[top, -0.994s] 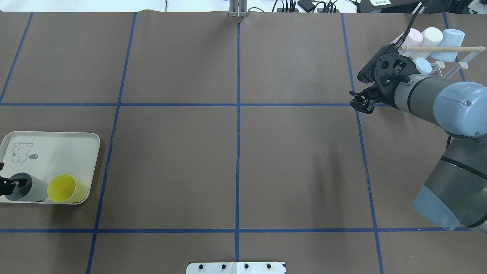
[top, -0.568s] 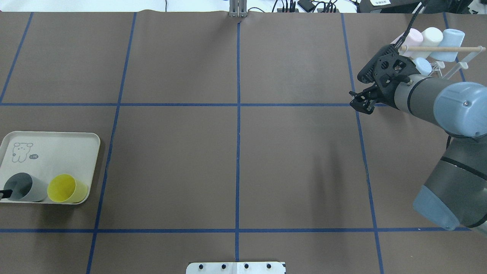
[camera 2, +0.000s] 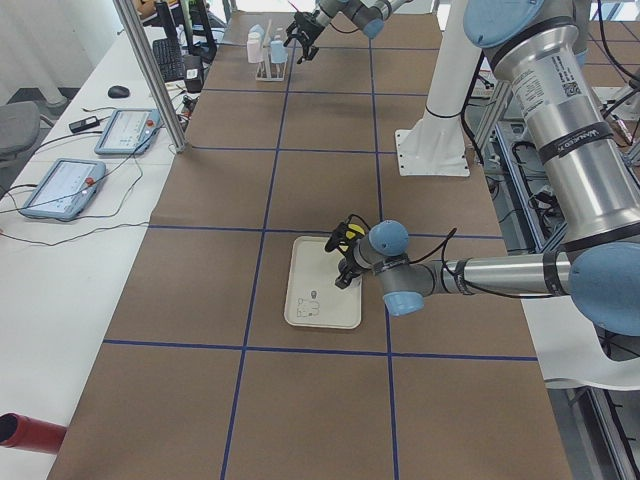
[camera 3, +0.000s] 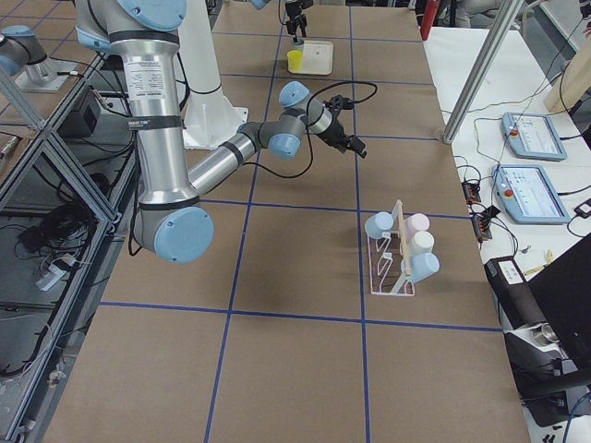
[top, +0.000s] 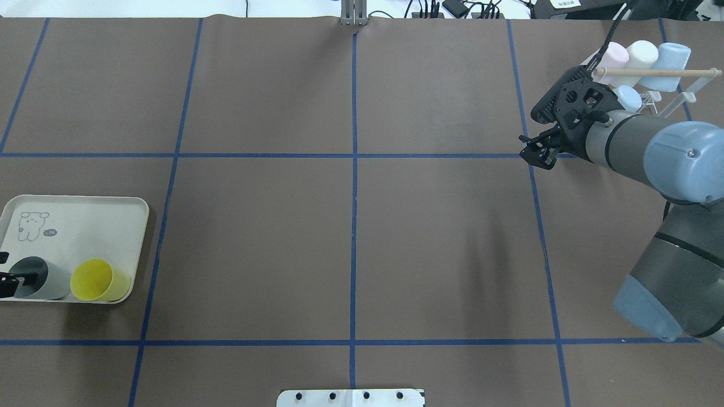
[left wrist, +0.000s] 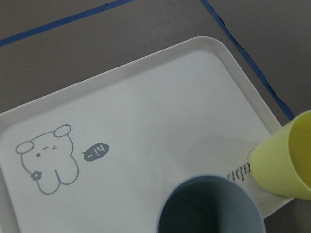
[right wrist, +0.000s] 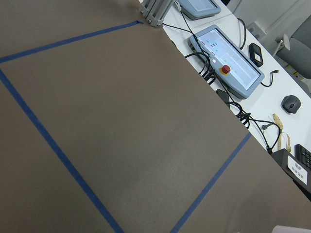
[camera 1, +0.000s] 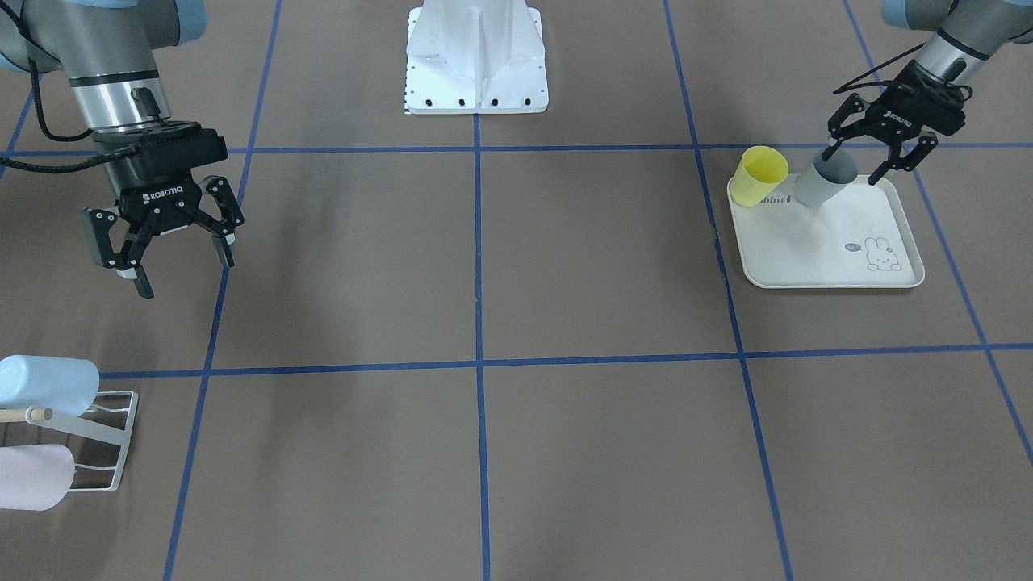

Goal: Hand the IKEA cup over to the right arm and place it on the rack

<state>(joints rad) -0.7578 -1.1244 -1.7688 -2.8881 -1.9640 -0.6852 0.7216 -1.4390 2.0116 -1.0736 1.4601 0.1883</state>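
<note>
Brown tabletop (camera 1: 565, 266), blue grid. Left tool (camera 1: 851, 167), spread wide, sits at the grey cup (camera 1: 811, 192)'s rim, one finger perhaps inside. Right tool (camera 1: 184, 265) hangs wide open, empty.

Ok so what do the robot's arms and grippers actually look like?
The right arm and left arm are grey and silver tubes with light blue joint caps. The right gripper and left gripper are black two-finger linkage claws with white ROBOTIQ lettering on the body. A black cable runs to each wrist.
</note>
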